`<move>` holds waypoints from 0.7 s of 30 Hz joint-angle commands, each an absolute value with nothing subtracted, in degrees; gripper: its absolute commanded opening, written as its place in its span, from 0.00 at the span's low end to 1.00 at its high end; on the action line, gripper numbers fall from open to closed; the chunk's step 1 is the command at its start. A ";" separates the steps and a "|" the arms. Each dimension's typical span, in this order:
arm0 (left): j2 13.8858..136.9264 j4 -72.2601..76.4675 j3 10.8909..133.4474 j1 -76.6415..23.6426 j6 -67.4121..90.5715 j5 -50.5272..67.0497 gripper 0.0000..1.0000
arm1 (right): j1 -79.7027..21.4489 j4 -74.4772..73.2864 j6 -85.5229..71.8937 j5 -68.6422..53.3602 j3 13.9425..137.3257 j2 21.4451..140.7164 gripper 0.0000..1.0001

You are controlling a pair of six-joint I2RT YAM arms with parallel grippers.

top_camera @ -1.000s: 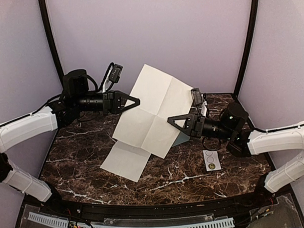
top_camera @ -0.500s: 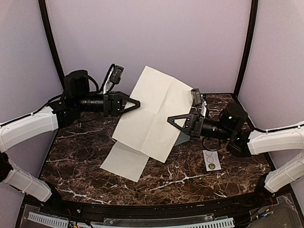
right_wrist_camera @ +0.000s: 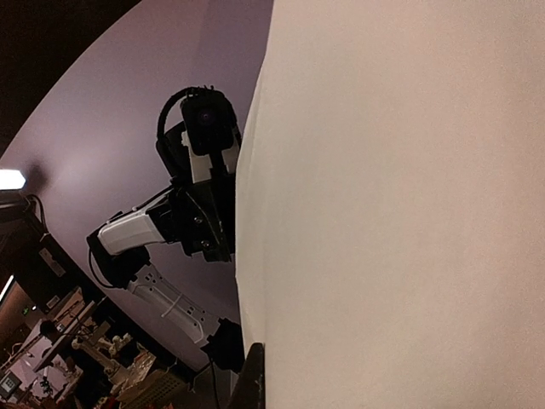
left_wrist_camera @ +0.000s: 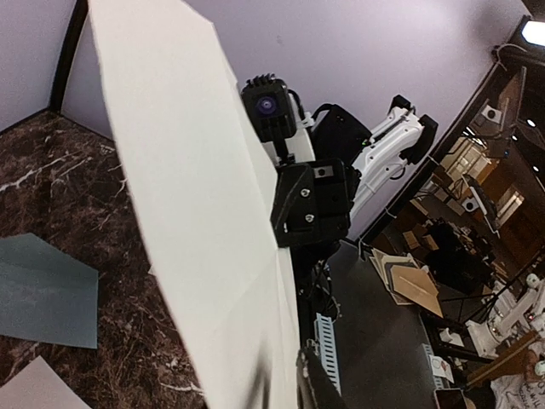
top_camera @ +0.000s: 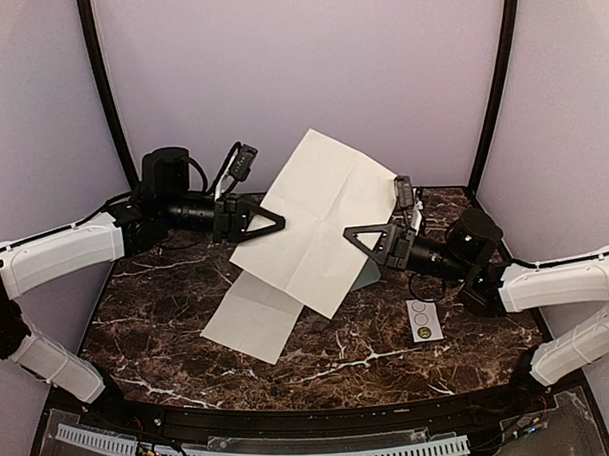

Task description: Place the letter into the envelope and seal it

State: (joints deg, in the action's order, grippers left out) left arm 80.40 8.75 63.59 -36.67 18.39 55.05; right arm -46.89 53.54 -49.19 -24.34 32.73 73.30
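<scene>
The letter [top_camera: 319, 222] is a creased off-white sheet held upright above the table between the two arms. It fills much of the left wrist view [left_wrist_camera: 187, 213] and the right wrist view [right_wrist_camera: 400, 204]. My right gripper [top_camera: 349, 234] is shut on its right edge, and one dark fingertip [right_wrist_camera: 255, 379] shows against the paper. My left gripper [top_camera: 280, 223] sits at the sheet's left edge with the paper between its fingers [left_wrist_camera: 306, 397]. How tightly they close is unclear. The pale blue-green envelope [top_camera: 367, 277] lies flat on the table, mostly hidden under the sheet, and shows plainly from the left wrist [left_wrist_camera: 43, 290].
A second white sheet [top_camera: 250, 322] lies flat on the dark marble table [top_camera: 167, 293] below the raised one. A small white strip with circles [top_camera: 422, 320] lies near the right arm. Curved purple walls close in the back and sides.
My left gripper has slid down and to the right along the sheet's left edge. The sheet and the right gripper have shifted slightly right and up.
</scene>
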 commanded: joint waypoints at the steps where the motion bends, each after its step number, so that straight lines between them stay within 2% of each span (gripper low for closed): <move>1: 80.37 6.54 63.58 -36.92 15.92 56.48 0.05 | -46.22 57.49 -50.69 -23.22 31.66 74.13 0.00; 3: 80.25 5.73 63.63 -36.96 14.73 55.70 0.00 | -45.84 58.85 -51.97 -23.21 31.00 74.68 0.00; 5: 79.86 4.86 63.63 -36.99 13.63 54.21 0.00 | -45.27 60.07 -52.88 -23.20 30.27 74.99 0.01; 11: 78.96 2.26 64.27 -36.98 10.84 51.57 0.00 | -42.43 59.75 -53.01 -22.52 27.12 73.20 0.47; 14: 79.37 0.75 64.43 -37.00 10.13 52.01 0.00 | -41.12 54.29 -50.69 -21.06 26.71 69.36 0.66; 19: 79.86 0.34 63.72 -36.99 9.13 52.29 0.00 | -39.57 41.18 -44.43 -15.47 26.85 60.98 0.86; 21: 80.09 0.31 63.57 -36.98 9.06 52.56 0.00 | -39.54 36.39 -41.20 -14.27 28.00 58.21 0.90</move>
State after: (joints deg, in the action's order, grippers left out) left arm 80.71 1.43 63.59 -36.84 10.83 51.81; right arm -40.07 45.60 -47.62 -18.57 26.83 62.81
